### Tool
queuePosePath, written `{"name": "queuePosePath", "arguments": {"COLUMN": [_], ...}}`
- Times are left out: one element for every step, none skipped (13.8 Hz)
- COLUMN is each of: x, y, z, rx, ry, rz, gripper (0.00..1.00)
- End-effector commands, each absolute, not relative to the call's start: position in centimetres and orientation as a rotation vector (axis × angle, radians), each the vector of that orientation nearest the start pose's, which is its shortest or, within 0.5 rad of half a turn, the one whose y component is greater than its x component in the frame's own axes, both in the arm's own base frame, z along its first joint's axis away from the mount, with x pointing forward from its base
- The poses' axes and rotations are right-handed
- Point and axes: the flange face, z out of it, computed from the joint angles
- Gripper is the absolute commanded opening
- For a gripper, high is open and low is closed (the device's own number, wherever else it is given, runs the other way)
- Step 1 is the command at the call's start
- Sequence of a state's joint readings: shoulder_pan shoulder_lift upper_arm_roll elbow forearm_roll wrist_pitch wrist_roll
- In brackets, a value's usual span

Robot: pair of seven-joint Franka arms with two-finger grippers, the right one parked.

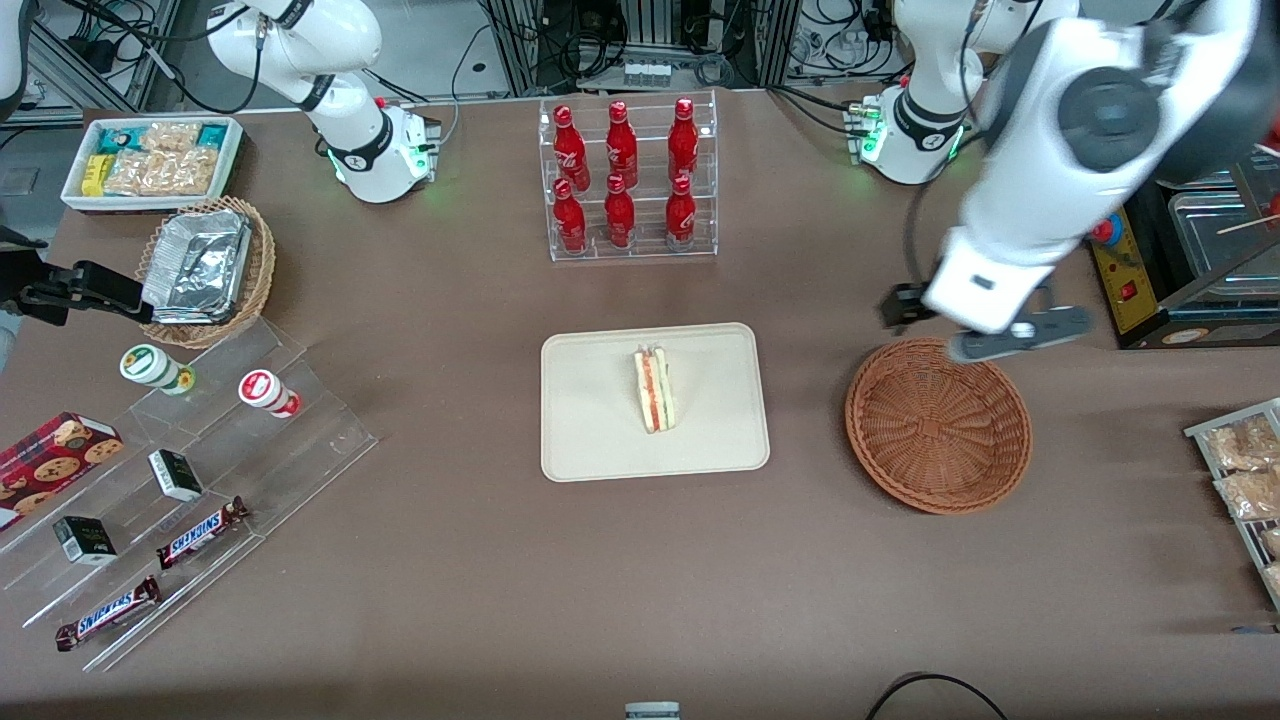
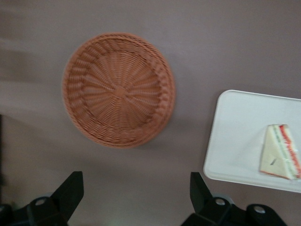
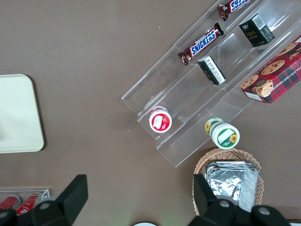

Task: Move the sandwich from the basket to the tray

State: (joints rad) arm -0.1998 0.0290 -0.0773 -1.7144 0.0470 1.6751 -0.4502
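Pincer (image 2: 136,193) above bare table beside basket (image 1: 938,425), unobstructed

"SNICKERS" can be read on two brown candy bars (image 1: 201,533) (image 1: 108,613) laid on the clear acrylic stepped stand (image 1: 180,500) toward the parked arm's end of the table; the same word is seen on a bar (image 3: 201,44) in the right wrist view. No other lettering can be read.

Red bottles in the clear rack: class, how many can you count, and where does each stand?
6: three red bottles on the rack's upper step, three on the lower step nearer the camera. None seem hidden. The claw, open, hovers over bare table beside the basket.
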Motion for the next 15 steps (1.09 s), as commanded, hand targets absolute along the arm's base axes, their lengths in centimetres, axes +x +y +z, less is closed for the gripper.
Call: {"name": "queuePosePath", "arguments": {"x": [53.4,53.3,53.0,52.8,52.8,52.9,53.0,53.2,53.6,54.6,54.8,54.8,54.9,55.0,55.0], "y": [-10.3,-9.1,-7.9,-6.8,-6.2,-5.4,-5.1,-5.1,-5.2,-5.4,-6.0,-6.1,-6.0,-6.0,-6.0], "z": [56.1,56.2,56.3,56.7,57.1,57.2,57.3,57.6,58.1,58.2,58.2,58.4,58.8,59.0,59.0], "rx": [-3.077,-3.08,-3.082,-3.085,-3.093,-3.117,-3.131,-3.124,-3.124,-3.127,-3.124,-3.124,-3.127,-3.128,-3.127], "ry": [-0.126,-0.056,0.0,0.045,0.087,0.103,0.114,0.12,0.127,0.121,0.123,0.123,0.125,0.132,0.128], "rz": [0.111,0.125,0.13,0.122,0.111,0.111,0.106,0.095,0.083,0.081,0.107,0.107,0.095,0.083,0.076], "gripper": [1.0,1.0,1.0,1.0,1.0,1.0,1.0,1.0,1.0,1.0,1.0,1.0,1.0,1.0,1.0]}}
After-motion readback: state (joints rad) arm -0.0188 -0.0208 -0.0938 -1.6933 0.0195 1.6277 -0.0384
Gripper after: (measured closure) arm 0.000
